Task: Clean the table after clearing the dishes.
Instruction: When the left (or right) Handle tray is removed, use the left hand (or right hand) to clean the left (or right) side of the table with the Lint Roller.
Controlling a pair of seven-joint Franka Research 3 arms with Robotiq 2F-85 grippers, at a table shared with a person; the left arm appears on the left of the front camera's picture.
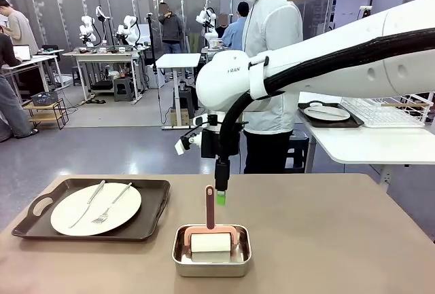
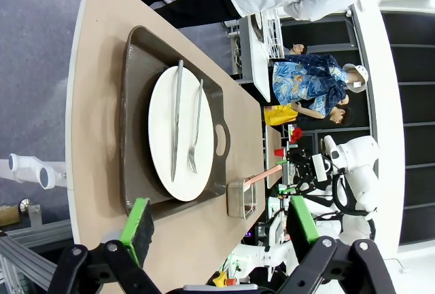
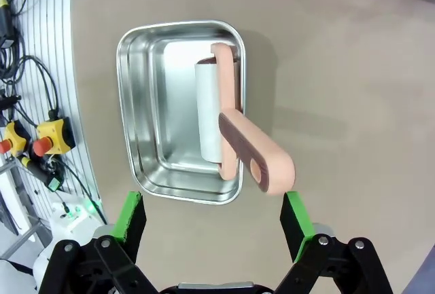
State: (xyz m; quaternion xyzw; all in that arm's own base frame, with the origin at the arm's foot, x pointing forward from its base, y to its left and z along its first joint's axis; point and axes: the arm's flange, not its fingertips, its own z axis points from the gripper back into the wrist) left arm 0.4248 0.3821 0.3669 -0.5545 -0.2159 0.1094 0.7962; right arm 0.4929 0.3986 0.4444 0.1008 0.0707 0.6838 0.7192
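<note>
Your right gripper (image 3: 213,221) hangs with its green pads spread wide, nothing between them, just beside the handle of the pink roller (image 3: 255,151) with the white drum; your left gripper (image 2: 221,229) is spread and empty too. On the large taupe-brown table (image 1: 326,240) one round white plate (image 1: 71,218), with a silver fork (image 1: 112,206) and a silver knife (image 1: 88,204) on it, lies in a dark brown rectangular tray (image 1: 148,223), at nine o'clock from the small steel pan (image 1: 178,256). I judge the plate breakable and the cutlery loose, so it may slide; you should take the stiff tray at its cut-out handle and keep it level. The roller stands in the pan and looks light; its handle points to twelve o'clock, good to pinch.
</note>
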